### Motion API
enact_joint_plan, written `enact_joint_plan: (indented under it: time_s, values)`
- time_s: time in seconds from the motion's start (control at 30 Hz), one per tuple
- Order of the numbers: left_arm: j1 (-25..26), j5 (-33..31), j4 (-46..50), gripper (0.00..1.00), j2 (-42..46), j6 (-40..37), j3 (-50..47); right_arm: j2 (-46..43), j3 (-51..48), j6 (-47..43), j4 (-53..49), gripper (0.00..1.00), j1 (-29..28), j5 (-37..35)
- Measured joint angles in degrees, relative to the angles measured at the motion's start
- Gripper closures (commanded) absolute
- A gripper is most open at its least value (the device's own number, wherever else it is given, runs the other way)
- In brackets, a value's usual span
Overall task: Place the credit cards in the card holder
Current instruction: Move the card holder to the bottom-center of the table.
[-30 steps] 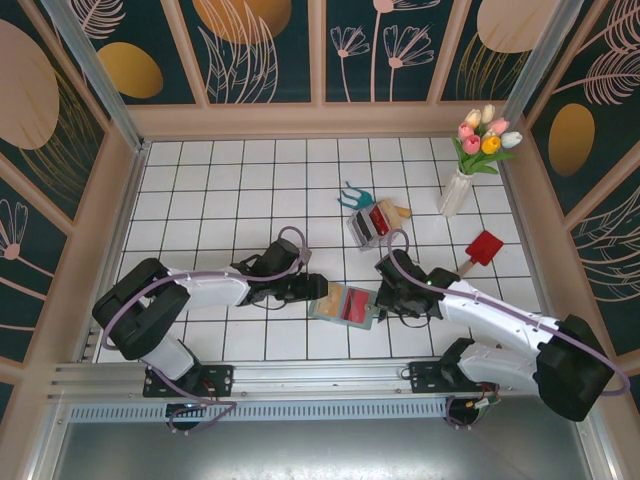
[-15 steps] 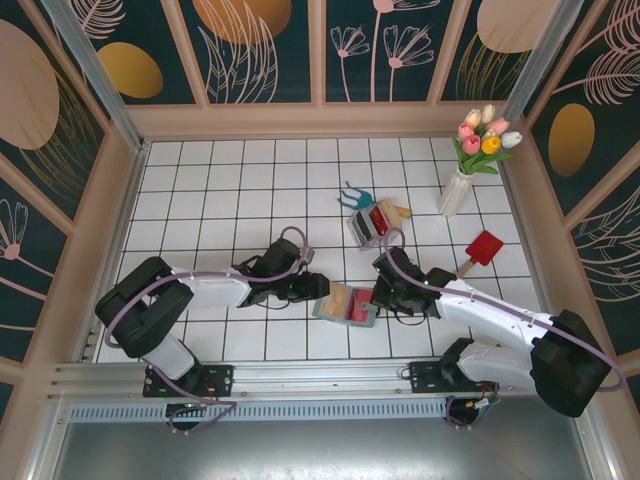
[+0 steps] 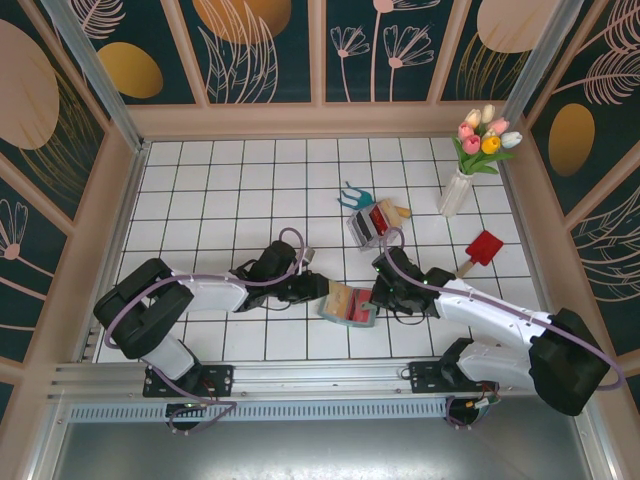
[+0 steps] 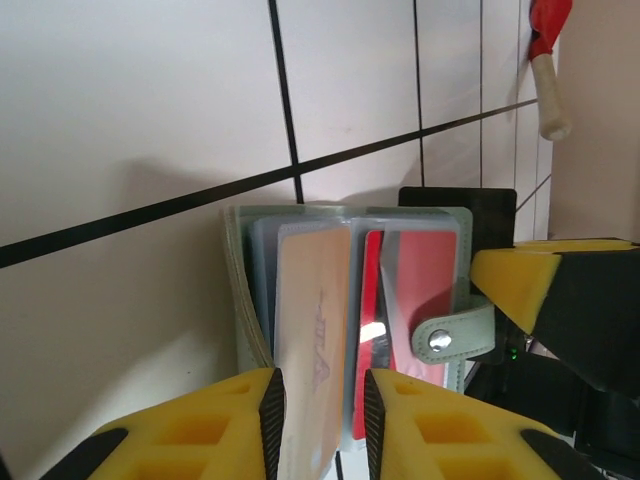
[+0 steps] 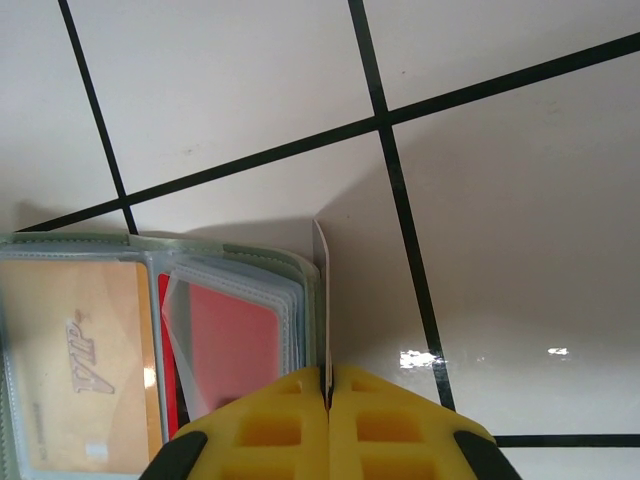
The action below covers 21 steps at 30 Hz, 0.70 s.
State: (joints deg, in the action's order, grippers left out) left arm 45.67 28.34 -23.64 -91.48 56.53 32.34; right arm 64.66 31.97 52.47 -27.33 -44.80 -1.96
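Observation:
The card holder [image 3: 340, 310] lies open on the white tiles between my two grippers, its clear sleeves showing. In the left wrist view, the card holder [image 4: 240, 300] has an orange card [image 4: 312, 300] in its left sleeve and a red card [image 4: 425, 280] in the right one. My left gripper [image 4: 320, 400] [image 3: 322, 290] is part open astride the orange card, with a slim gap at the right pad. My right gripper [image 5: 327, 380] [image 3: 377, 296] is shut on a thin black card [image 5: 322, 290] [image 4: 457, 197] standing edge-on against the holder's right side [image 5: 100, 243].
A clear rack of upright cards [image 3: 368, 222] stands behind the holder, with a teal object [image 3: 353, 196] beyond it. A red trowel [image 3: 482, 250] [image 4: 548, 60] lies at the right. A white vase of tulips [image 3: 460, 190] stands at the back right.
The left gripper's jaws have narrowed around the orange card and it has edged right. The holder's left side has shifted slightly right. The right gripper stays shut on its card.

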Motion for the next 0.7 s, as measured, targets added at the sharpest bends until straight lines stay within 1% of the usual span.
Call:
enact_joint_plan:
  time_s: [0.07,0.1,0.13,0.2,0.33,0.43,0.53,0.6,0.7]
  values:
    - [0.00,-0.02,-0.13,0.68,0.04,0.13,0.00,0.04,0.00,0.00,0.11,1.00,0.00,0.00]
    - [0.00,-0.04,-0.13,0.66,0.07,0.15,0.00,0.04,0.00,0.00,0.13,1.00,0.00,0.00]
    - [0.00,-0.07,-0.13,0.61,0.09,0.28,0.00,0.04,0.00,0.00,0.13,1.00,0.00,0.00]
    - [0.02,-0.35,0.04,0.66,0.20,0.26,0.00,0.04,0.00,0.00,0.15,1.00,0.00,0.00]
    - [0.04,-1.38,1.36,0.66,0.26,0.13,0.00,0.04,0.00,0.00,0.17,1.00,0.00,0.00]
    - [0.04,-2.40,2.45,0.73,0.26,0.02,0.00,0.04,0.00,0.00,0.20,1.00,0.00,0.00]
    - [0.07,-3.54,3.37,0.88,0.37,-0.07,-0.22,0.04,0.00,0.00,0.22,1.00,0.00,0.00]
    - [0.07,-4.22,3.85,0.95,0.37,-0.13,-0.31,0.04,0.00,0.00,0.22,1.00,0.00,0.00]
    - [0.09,-5.25,5.01,1.00,0.37,-0.28,-0.33,0.04,0.00,0.00,0.22,1.00,0.00,0.00]
